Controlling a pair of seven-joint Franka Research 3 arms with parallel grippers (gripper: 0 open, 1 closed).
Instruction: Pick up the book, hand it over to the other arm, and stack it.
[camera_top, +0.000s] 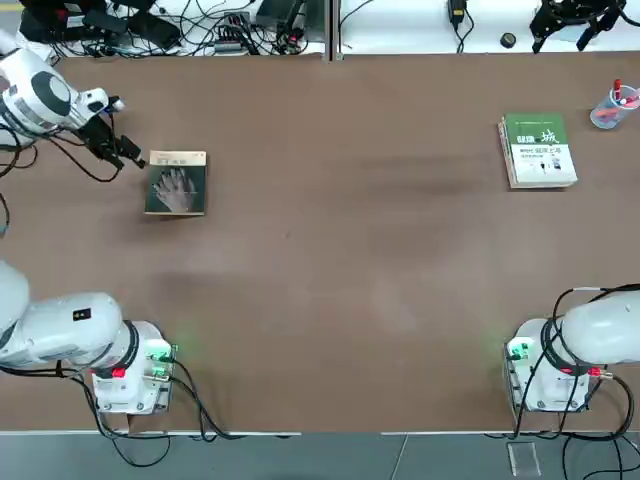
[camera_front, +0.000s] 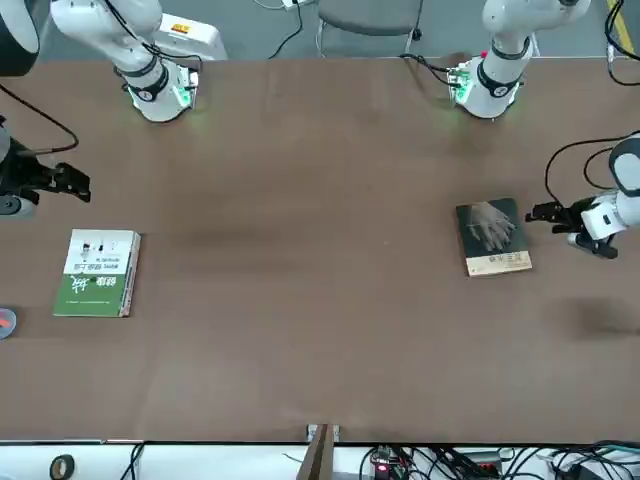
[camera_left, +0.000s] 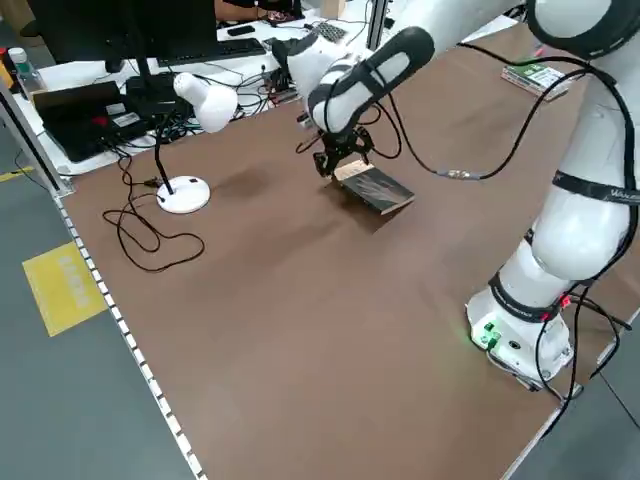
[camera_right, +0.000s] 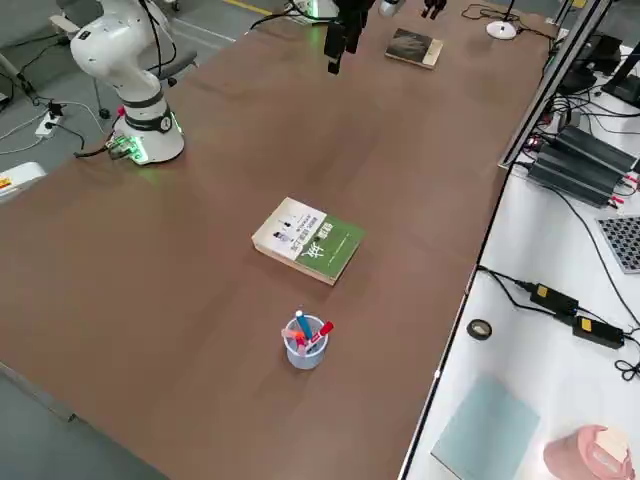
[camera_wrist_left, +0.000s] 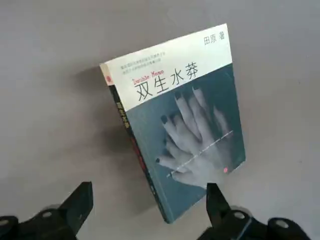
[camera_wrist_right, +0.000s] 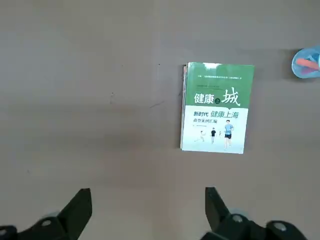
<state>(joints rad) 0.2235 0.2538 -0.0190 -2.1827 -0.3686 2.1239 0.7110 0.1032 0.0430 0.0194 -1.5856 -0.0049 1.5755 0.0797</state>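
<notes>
Book: the book (camera_top: 177, 183) lies flat on the worktop (camera_top: 330, 260), cover up, near the left edge and toward the far side; its tan band faces the far edge and the pale hand picture shows below it.
Book contact: nothing touches it in any view.
Left gripper: the left gripper (camera_top: 128, 152) hangs just beside the book, between it and the left edge, held above the worktop; its jaws stand wide apart with nothing between them, and the wrist view shows the book (camera_wrist_left: 177, 117) lying beyond the fingertips (camera_wrist_left: 216, 200).
Right gripper: the right gripper (camera_front: 62, 181) hangs above the worktop toward the right edge, to the left of the green-and-white book; its jaws are spread wide and hold nothing.
Second book: a green-and-white book (camera_top: 538, 150) lies flat near the far right corner, well apart from the first.
Cup: a clear cup (camera_top: 611, 108) with red and blue pens stands at the right edge, just beyond the second book.
Lamp: a white desk lamp (camera_left: 190, 130) stands at the left edge.
</notes>
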